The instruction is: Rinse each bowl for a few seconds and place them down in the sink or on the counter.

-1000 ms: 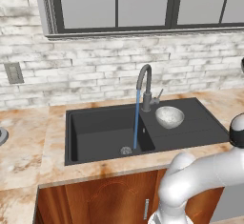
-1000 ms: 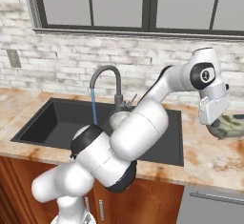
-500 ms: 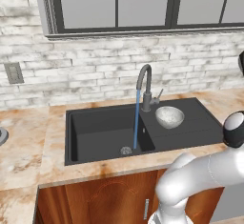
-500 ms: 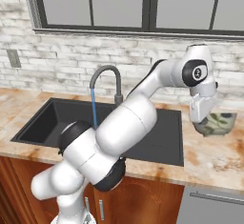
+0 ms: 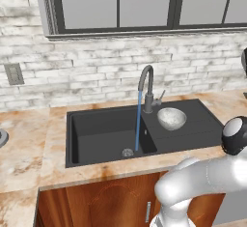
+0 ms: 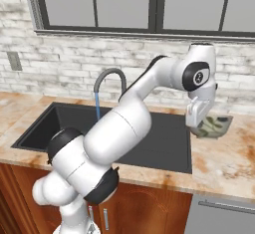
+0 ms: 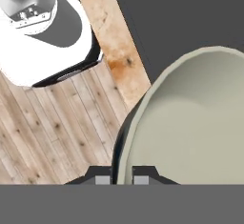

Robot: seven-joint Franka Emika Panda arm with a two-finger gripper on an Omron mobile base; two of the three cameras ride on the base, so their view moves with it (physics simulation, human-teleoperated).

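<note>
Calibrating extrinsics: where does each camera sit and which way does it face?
Left base view: behind-left, facing the black sink, running tap and a speckled bowl; arm at lower right.
Right base view: behind-right, same sink; arm crosses to the gripper holding a second bowl.
Hand view: on the hand, looking down past the held bowl's rim.
Both base views share sink and tap.
</note>
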